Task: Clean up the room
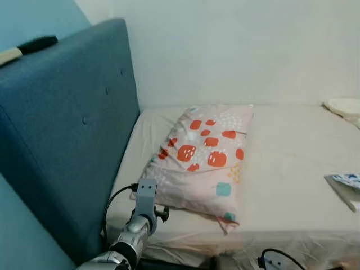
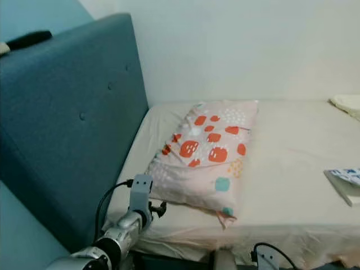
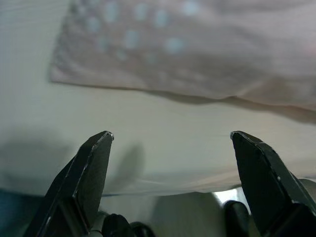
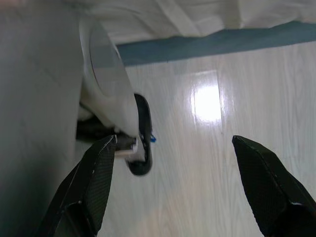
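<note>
One pillow (image 1: pixel 205 160) lengthwise, long axis toward wall (image 1: pixel 242 50)

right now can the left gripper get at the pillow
Probably yes. The left gripper is open and aimed at the near edge of the pillow, with only bare bed sheet between them and nothing in the way.

Pillow (image 1: pixel 206 159): pale pink cover printed with orange-red patches, white dots and a few teal and yellow squares. It lies flat on the bed (image 1: pixel 292 185), angled, its far end toward the wall, its near end close to the mattress's front edge, beside the blue headboard (image 1: pixel 62 129). The near edge is creased, with one corner puckered. Bed sheet is cream and lightly wrinkled.
</note>
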`<state>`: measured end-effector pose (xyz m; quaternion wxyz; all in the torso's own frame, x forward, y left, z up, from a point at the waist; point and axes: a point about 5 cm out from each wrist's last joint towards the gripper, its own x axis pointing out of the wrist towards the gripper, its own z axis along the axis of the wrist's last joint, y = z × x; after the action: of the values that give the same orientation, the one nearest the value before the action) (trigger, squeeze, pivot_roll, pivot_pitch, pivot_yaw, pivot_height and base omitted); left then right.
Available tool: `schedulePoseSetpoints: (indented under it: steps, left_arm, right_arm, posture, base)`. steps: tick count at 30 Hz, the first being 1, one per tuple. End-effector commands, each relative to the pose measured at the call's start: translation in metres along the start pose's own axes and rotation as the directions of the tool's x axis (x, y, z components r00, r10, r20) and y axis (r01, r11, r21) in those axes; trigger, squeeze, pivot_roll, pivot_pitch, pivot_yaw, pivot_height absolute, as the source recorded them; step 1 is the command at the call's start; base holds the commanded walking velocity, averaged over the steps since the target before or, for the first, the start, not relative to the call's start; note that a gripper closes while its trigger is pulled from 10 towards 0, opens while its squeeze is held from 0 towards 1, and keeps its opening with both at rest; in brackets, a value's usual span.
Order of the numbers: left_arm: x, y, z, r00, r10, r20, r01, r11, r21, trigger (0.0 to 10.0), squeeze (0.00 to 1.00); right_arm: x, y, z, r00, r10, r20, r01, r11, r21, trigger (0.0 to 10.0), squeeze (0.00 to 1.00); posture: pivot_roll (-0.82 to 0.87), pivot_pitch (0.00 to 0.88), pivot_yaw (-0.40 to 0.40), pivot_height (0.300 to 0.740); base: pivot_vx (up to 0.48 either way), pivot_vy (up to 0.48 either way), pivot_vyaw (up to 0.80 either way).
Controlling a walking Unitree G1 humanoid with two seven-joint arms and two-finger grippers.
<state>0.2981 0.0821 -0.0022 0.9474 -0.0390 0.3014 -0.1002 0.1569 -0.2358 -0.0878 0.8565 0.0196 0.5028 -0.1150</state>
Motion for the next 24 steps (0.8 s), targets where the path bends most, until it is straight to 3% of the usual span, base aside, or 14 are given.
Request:
schedulePoseSetpoints:
  steps: [1,14,24]
  left_arm:
    - [0.002,-0.005,0.008,0.999,-0.027,0.022,0.027,1.000,0.007,10.0,0.00]
    - [0.001,-0.012,0.007,0.997,-0.070,0.022,0.070,0.997,0.021,10.0,0.00]
    - [0.004,-0.018,0.024,0.993,-0.085,0.076,0.087,0.996,-0.018,10.0,0.00]
  right_arm:
    - [0.000,0.009,-0.002,1.000,0.028,0.001,-0.028,0.999,0.021,10.0,0.00]
    - [0.001,0.020,0.006,0.998,0.048,0.032,-0.049,0.999,0.021,10.0,0.00]
    - [0.001,0.028,0.018,0.992,0.086,0.088,-0.087,0.996,0.011,10.0,0.00]
  posture:
    - [0.01,0.071,0.003,0.598]
    - [0.01,0.075,0.006,0.598]
    - [0.00,0.069,0.007,0.598]
  base:
    - [0.000,0.000,0.00]
    - [0.000,0.000,0.00]
    - [0.000,0.000,0.00]
